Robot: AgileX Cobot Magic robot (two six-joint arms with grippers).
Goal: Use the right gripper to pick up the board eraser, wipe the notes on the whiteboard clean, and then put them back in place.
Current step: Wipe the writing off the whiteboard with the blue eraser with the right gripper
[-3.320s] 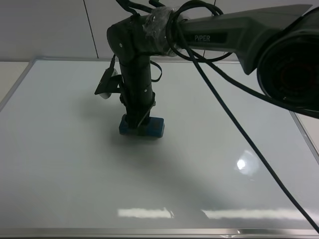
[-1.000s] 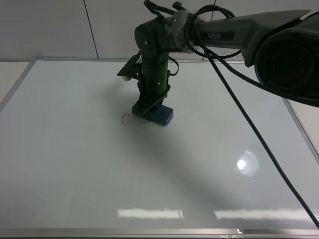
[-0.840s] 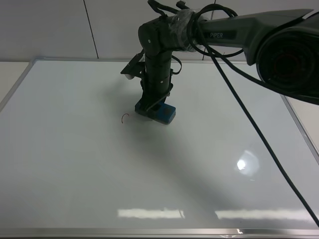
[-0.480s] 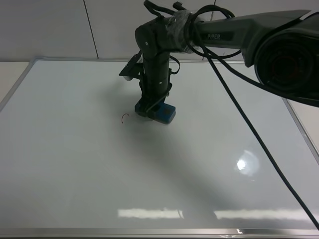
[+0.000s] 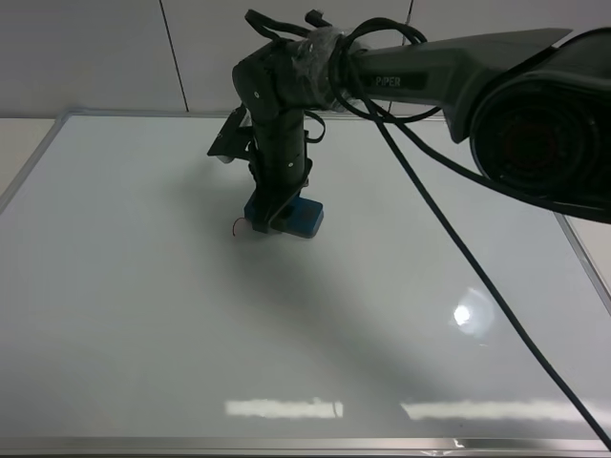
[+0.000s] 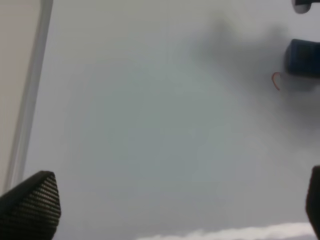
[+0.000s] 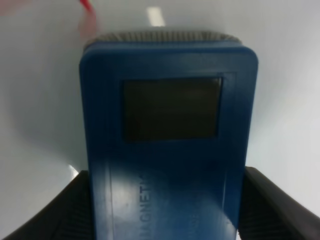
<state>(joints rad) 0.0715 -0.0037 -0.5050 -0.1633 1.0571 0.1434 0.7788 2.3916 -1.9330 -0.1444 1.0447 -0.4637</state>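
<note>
Now, near edge: the whiteboard (image 5: 143,363) is filling most of the high view. Its silver frame (image 5: 286,445) is running along the near side, and lamp reflections are glinting on the bare white just beyond it.
Left side: the left claw (image 6: 172,205) is not appearing in the high view. Its own camera is showing its fingertips (image 6: 31,202) standing wide apart with nothing between them, hanging over the left part of the board.
Ink: the notes (image 5: 238,226) are showing as one small red hook on the farther half of the board, just left of the eraser and seemingly not under it.
Tool: the board eraser (image 5: 301,219) is lying felt-down on the board, just right of the hook, with its long side running left to right.
Grip: the right claw (image 5: 272,215) is standing upright over the eraser, its jaws closed tight on the block's two long sides.
Step in hand: wiping, by my reading. With the hook being the only ink in sight, the cleaning is looking nearly done.
Next move: this is calling for a short sweep left across the hook, felt pressed flat and grip firm. After that the eraser is needing to go back to its resting spot, which the pictures are not showing.
Far side: the black arm (image 5: 449,67) is reaching in from the right, in front of the pale wall (image 5: 86,57).
</note>
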